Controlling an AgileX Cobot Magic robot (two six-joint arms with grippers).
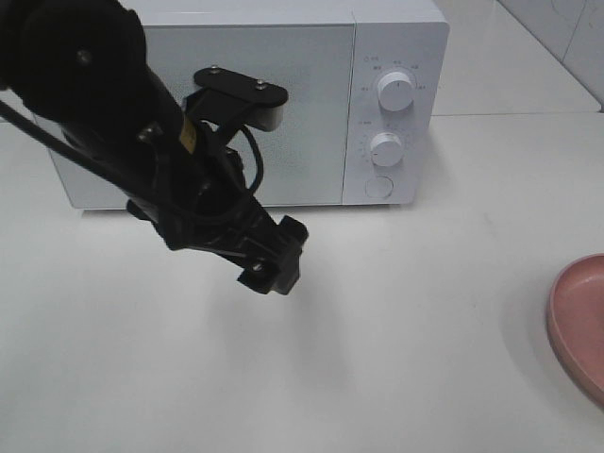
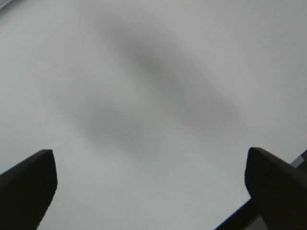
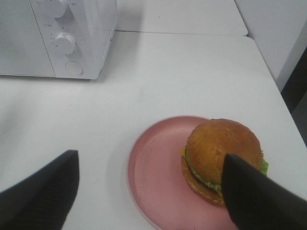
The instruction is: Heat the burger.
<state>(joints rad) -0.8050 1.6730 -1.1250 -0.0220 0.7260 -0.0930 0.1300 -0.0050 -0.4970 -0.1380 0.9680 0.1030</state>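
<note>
On the pink plate (image 3: 158,182), right of the microwave (image 1: 245,104), sits your burger (image 3: 223,160), just below the right gripper (image 3: 148,191), jaws wide, empty. Left gripper (image 2: 148,187) wide over bare table; right's nearer.

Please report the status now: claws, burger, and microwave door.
Left claw open, empty, over bare table. Right claw open above burger, not gripping. Burger sits on pink plate. Microwave door shut.

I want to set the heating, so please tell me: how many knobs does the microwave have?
2. Both are on the microwave's right panel: upper knob, lower knob directly under it. A round button sits below them.
</note>
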